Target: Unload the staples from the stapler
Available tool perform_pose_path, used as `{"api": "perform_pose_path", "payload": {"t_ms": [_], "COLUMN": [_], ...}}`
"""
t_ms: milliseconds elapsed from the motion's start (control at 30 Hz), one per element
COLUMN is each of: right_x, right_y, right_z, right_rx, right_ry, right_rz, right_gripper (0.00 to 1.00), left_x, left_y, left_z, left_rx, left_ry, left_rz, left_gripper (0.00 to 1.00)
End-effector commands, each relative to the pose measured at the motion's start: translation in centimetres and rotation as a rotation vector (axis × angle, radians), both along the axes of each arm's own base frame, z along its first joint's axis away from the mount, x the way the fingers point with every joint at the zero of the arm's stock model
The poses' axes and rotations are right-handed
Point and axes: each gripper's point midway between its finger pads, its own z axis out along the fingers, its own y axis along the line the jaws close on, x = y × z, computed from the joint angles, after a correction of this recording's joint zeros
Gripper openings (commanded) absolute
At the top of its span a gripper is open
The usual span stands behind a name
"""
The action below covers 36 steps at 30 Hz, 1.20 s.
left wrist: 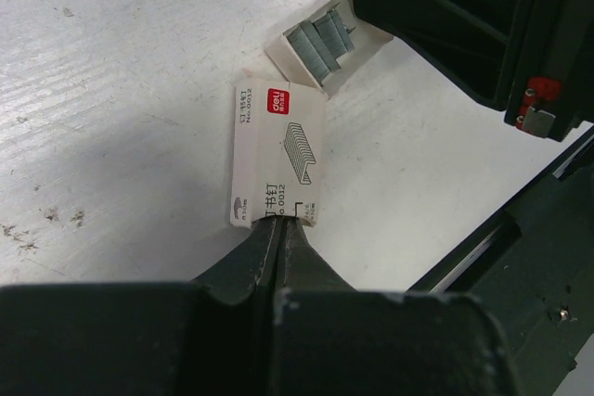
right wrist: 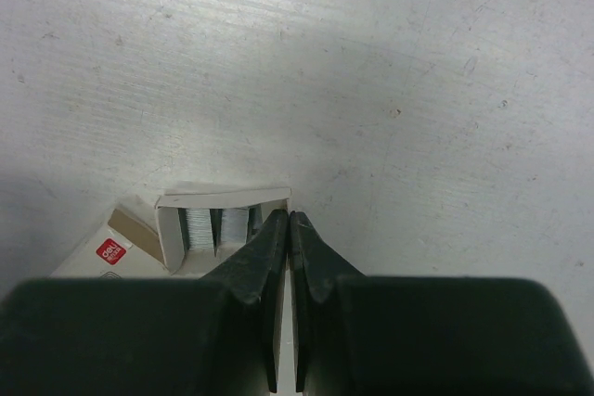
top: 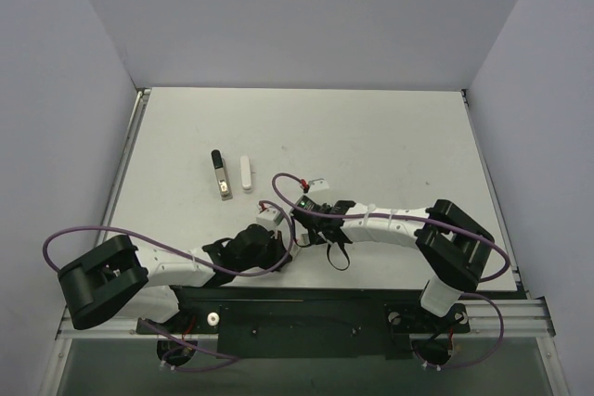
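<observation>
**Staple box held between both hands, stapler lying apart**

Fingers of the left hand [left wrist: 283, 229] are pressed together on the near edge of a white cardboard sleeve [left wrist: 278, 155]. The sleeve carries a red logo and a drawing of a staple strip, and lies flat on the worktop [top: 371, 136]. The right hand [right wrist: 289, 220] is also pressed together, its tips pinching the right wall of the small open tray [right wrist: 223, 198] that lies just beside the sleeve. Grey staples [right wrist: 218, 229] sit in blocks inside this tray, side by side.

From above, both hands meet near the middle of the worktop's near edge, almost touching each other. The stapler [top: 223, 176] lies further out and to the left, well apart from either hand. Its black-and-silver base bar rests flat, with a separate white object just beside it and parallel to it.
</observation>
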Motion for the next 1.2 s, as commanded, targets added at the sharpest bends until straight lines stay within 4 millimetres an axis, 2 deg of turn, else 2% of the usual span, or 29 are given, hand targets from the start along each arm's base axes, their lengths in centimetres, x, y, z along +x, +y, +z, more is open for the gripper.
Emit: {"api": "perform_pose_path", "payload": {"t_ms": [0,100,400,933,1167], "right_x": [0.3,0.4,0.5,2.6,2.9], "right_y": [-0.8,-1.4,-1.4,-1.3,-0.3], "right_z": [0.1,0.2,0.3,1.6,1.6], "right_rx": [0.001,-0.002,-0.003,-0.001,0.006], "right_ry": [-0.001,-0.005,-0.01,-0.049,-0.041], "right_rz": [-0.024,-0.035,-0.031,-0.062,-0.05], "right_gripper": [0.0,0.0,0.0,0.0,0.0], "left_x": [0.6,0.6,0.5,0.3,0.3], "left_y": [-1.4,-1.4,-1.5,-1.5,-1.6], "left_z": [1.5,1.3,0.9,0.8,0.9], "left_rx": [-0.032,-0.027,-0.022,-0.019,-0.019], "left_ry": [-0.034,-0.032,-0.026,-0.025,-0.028], "left_rz": [-0.017,-0.019,-0.024,-0.025,-0.027], "left_gripper": [0.0,0.0,0.0,0.0,0.0]}}
